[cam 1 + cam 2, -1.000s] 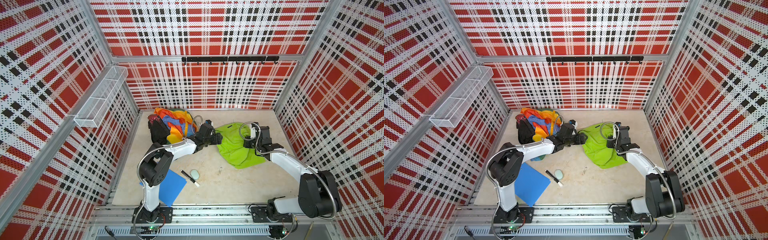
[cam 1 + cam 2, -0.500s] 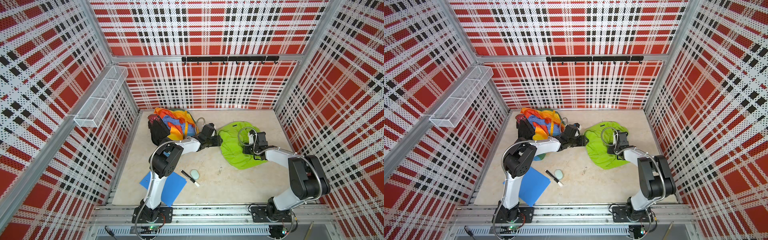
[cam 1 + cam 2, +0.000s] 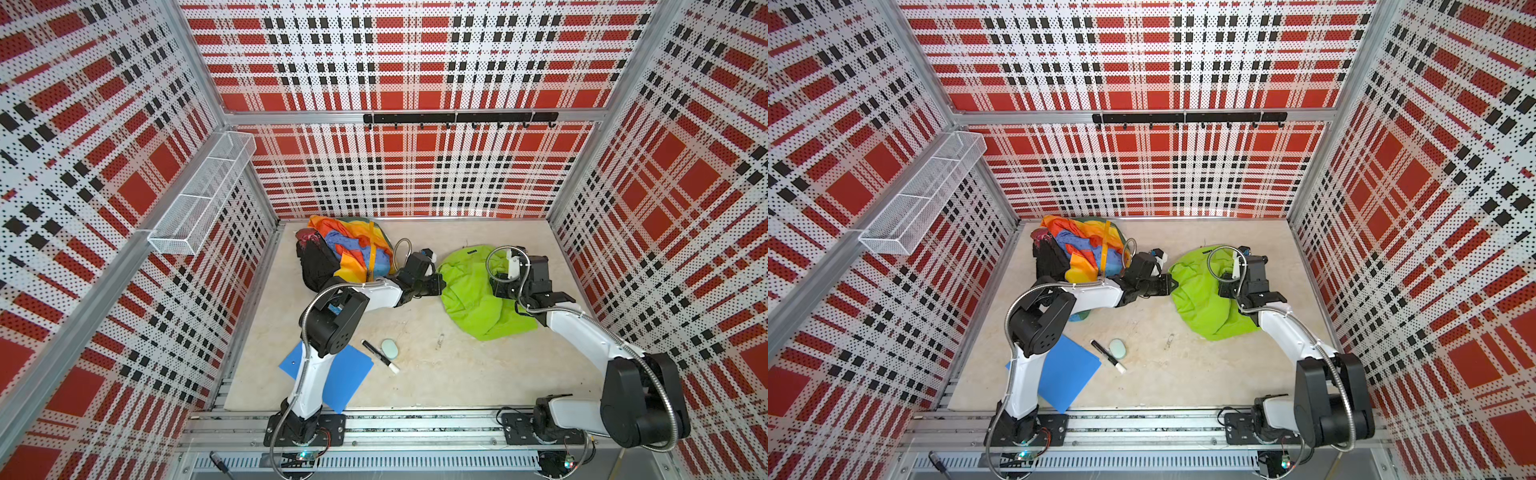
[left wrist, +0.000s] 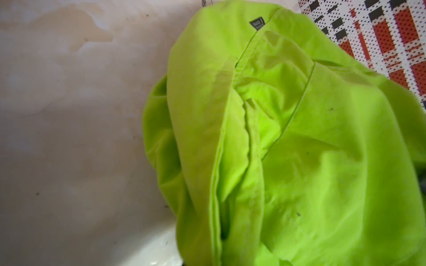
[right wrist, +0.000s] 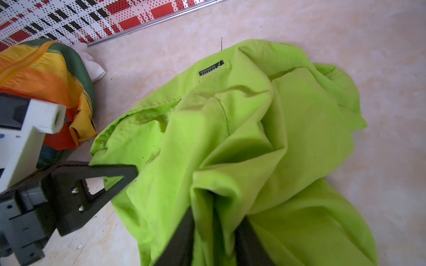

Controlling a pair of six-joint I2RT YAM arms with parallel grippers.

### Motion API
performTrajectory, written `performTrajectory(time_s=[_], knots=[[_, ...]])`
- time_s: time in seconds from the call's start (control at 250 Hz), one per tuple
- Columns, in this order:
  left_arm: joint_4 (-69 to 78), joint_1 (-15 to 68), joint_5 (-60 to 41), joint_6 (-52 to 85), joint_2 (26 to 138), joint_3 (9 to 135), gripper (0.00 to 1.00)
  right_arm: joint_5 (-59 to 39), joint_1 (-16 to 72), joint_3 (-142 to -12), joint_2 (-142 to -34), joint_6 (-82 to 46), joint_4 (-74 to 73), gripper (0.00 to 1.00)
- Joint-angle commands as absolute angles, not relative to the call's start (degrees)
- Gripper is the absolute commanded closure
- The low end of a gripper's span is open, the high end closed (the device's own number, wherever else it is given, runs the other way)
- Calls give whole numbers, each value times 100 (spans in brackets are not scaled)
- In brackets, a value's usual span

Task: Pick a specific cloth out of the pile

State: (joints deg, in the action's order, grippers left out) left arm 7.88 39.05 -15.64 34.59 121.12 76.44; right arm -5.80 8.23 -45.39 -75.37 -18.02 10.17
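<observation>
Left pincer (image 3: 441, 286) has closed on the crumpled lime cloth (image 3: 473, 299); right pincer (image 5: 214, 232) has parted, straddling a fold.

The cloth (image 5: 288, 119) looks matt, creased fabric; the tabletop (image 5: 368, 46) smooth.

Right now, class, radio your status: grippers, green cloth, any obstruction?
Left gripper shut on cloth edge. Right gripper open, fold between jaws. Cloth on table, apart from pile. Nothing blocking.
</observation>
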Motion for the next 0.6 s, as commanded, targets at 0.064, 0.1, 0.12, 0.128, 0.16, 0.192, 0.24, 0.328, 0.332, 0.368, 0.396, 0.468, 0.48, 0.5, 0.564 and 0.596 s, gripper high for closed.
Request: performTrajectory(time_s=[0.064, 0.1, 0.12, 0.128, 0.16, 0.192, 0.24, 0.328, 0.332, 0.368, 0.396, 0.468, 0.48, 0.5, 0.564, 0.596], knots=[[1102, 3924, -1696, 3430, 11468, 7543, 71, -419, 833, -4828, -7306, -2191, 1243, 0], [1154, 3929, -1771, 3421, 11408, 7533, 54, -421, 835, -4849, -7301, -2172, 1269, 0], [1176, 3938, -1789, 3418, 11380, 7525, 51, -419, 835, -4858, -7312, -2159, 1292, 0], [1180, 3938, -1792, 3419, 11368, 7524, 50, -414, 835, -4862, -7319, -2150, 1303, 0], [1194, 3939, -1802, 3419, 11322, 7523, 46, -413, 835, -4875, -7326, -2132, 1334, 0], [1187, 3943, -1799, 3419, 11286, 7523, 44, -381, 830, -4871, -7335, -2129, 1345, 0], [1179, 3938, -1794, 3422, 11264, 7532, 44, -260, 835, -4856, -7345, -2136, 1370, 0], [1135, 3903, -1793, 3471, 11276, 7550, 42, 228, 829, -4855, -7317, -2205, 1547, 0], [1130, 3903, -1793, 3471, 11276, 7550, 42, 250, 827, -4849, -7315, -2206, 1556, 0], [1067, 3902, -1774, 3458, 11285, 7563, 37, 449, 822, -4837, -7304, -2214, 1620, 0], [1018, 3903, -1752, 3436, 11285, 7576, 33, 505, 803, -4819, -7301, -2202, 1642, 0], [978, 3902, -1740, 3409, 11309, 7600, 32, 302, 676, -4718, -7377, -2184, 1644, 0], [969, 3903, -1742, 3396, 11322, 7609, 32, 265, 650, -4685, -7394, -2188, 1637, 0], [948, 3894, -1764, 3397, 11357, 7639, 33, 212, 625, -4647, -7420, -2205, 1618, 0], [826, 3901, -1855, 3401, 11521, 7813, 35, 92, 551, -4427, -7483, -2256, 1503, 0], [798, 3910, -1897, 3394, 11613, 7900, 34, 26, 524, -4316, -7515, -2297, 1415, 0]])
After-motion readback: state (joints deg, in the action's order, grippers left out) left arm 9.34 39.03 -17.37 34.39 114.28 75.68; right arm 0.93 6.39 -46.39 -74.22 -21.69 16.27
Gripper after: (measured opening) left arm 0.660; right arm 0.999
